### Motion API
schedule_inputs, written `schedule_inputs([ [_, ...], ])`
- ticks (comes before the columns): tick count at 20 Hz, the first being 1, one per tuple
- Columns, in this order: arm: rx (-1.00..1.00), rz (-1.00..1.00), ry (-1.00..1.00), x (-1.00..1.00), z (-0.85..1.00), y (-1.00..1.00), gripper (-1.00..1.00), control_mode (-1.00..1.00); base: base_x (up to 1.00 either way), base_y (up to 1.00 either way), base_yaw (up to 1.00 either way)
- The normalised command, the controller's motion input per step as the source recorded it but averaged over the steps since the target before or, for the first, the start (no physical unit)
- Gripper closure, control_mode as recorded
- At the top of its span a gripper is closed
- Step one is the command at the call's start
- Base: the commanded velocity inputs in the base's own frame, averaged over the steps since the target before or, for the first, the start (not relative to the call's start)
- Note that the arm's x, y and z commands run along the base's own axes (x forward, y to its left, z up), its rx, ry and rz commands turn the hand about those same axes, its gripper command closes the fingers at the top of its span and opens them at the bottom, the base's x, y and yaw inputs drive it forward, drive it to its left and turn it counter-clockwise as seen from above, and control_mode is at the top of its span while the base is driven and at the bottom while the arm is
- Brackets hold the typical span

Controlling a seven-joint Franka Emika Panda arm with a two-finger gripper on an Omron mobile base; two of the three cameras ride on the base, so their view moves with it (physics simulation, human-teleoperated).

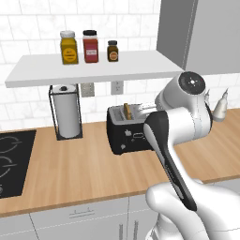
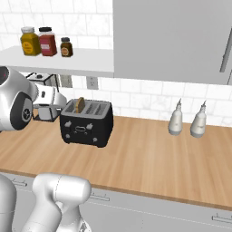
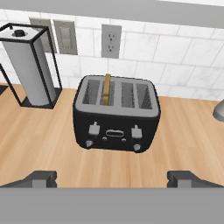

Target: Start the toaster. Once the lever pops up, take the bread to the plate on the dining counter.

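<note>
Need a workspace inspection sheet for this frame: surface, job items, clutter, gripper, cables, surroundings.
Surface: wood counter over grey cabinets; black cooktop at its left end.
Job's things: black toaster stands near the tiled wall; bread upright in a left slot, top sticking out. Plate and dining counter: nothing seen.
Clutter: paper towel roll in a black wire holder left of the toaster; two white bottles to its right.
Gripper: gripper open, off the toaster's front, holding nothing.
Cables: nothing seen.
Surroundings: wall outlet behind the toaster; three spice jars on the shelf above; grey wall cabinet.
</note>
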Motion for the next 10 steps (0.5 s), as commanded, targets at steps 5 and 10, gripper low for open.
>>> schedule_inputs([
  [5, 0.00, 0.00, 0.00, -0.05, 0.00, 0.00, -1.00, -1.00, 0.00, 0.00, 0.00],
  [10, 0.01, 0.00, 0.00, -0.20, 0.00, 0.03, -1.00, -1.00, 0.00, 0.00, 0.00],
])
